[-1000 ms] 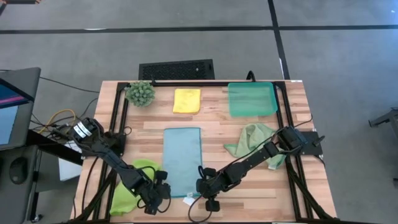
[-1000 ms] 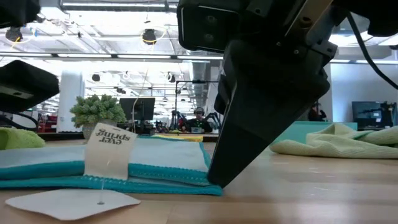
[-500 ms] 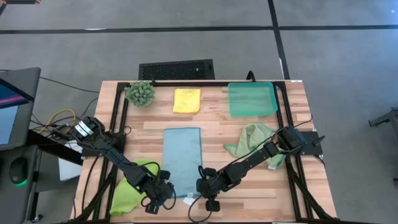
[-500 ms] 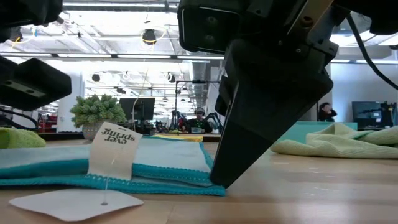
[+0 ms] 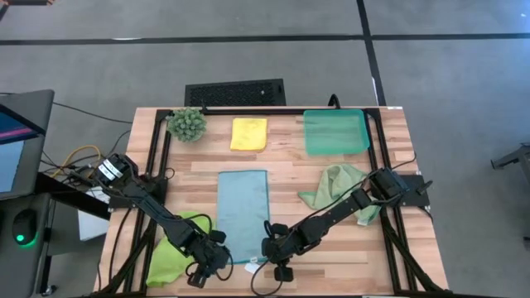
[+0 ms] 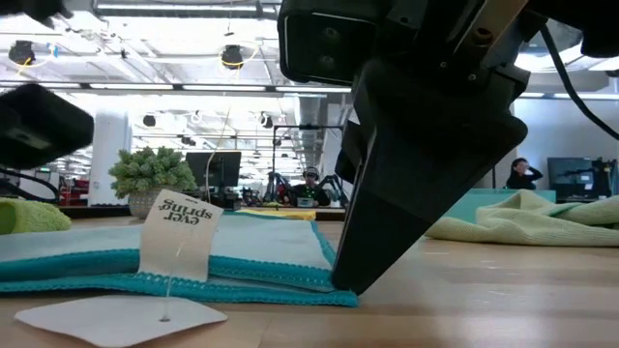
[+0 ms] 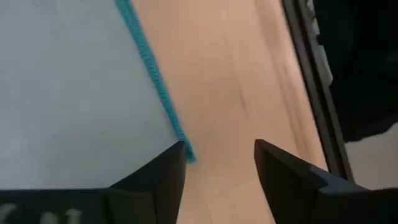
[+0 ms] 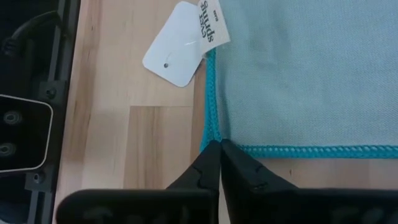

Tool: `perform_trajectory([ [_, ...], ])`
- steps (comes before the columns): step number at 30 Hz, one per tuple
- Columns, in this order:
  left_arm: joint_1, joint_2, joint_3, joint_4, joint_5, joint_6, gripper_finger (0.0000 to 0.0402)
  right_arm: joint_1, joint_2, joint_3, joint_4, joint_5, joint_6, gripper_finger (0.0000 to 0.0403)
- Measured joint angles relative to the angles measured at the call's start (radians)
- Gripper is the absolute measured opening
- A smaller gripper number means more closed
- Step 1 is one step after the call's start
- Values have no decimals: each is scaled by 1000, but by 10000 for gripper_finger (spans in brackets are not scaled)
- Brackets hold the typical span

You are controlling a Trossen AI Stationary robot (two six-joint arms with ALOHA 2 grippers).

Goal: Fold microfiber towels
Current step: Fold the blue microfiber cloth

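Centrally, a light blue microfiber towel with a stitched teal hem (image 5: 243, 213) lies folded into a long rectangle on the pale wooden slatted table (image 5: 331, 257), a white paper tag (image 8: 180, 50) trailing off its near edge at six o'clock.

Left gripper (image 5: 209, 263), at seven o'clock of the towel: its two dark fingers stand apart with nothing between them, the hem corner lying just beside one fingertip in its wrist view.

Right gripper (image 5: 270, 248), at five o'clock of the towel: fingers pressed together, tips on the hem corner (image 8: 213, 138); whether cloth is pinched between them cannot be told.

Other cloths: a lime green towel (image 5: 170, 248) bunched at the left arm's side, a pale sage green towel (image 5: 331, 186) crumpled at two o'clock, a yellow towel (image 5: 249, 133) folded small at twelve o'clock.

Handling, as judged: the cloth is light, limp and clingy on wood. It will sag and drag if lifted at one point, so the two near corners, taken at the stitched hem where the layers are firmest, look the best hold for the next fold.
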Motion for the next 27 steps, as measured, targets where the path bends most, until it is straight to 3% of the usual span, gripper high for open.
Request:
perform_trajectory([
  [2, -12, -13, 0, -2, -18, 31, 188, 0, 0, 0, 0, 0, -3, 37],
  [8, -79, -20, 0, -26, -226, 167, 182, -1, -2, -1, 24, 0, -33, 46],
  [10, -98, -13, -2, -32, -254, 189, 179, -1, -6, -2, 25, 0, -44, 49],
  [18, -107, -4, -49, 15, -278, 186, 161, 0, -8, 9, 14, 0, -47, 52],
  [27, -105, 20, -68, 84, -245, 199, 115, 0, -29, 10, -17, 4, -56, 52],
])
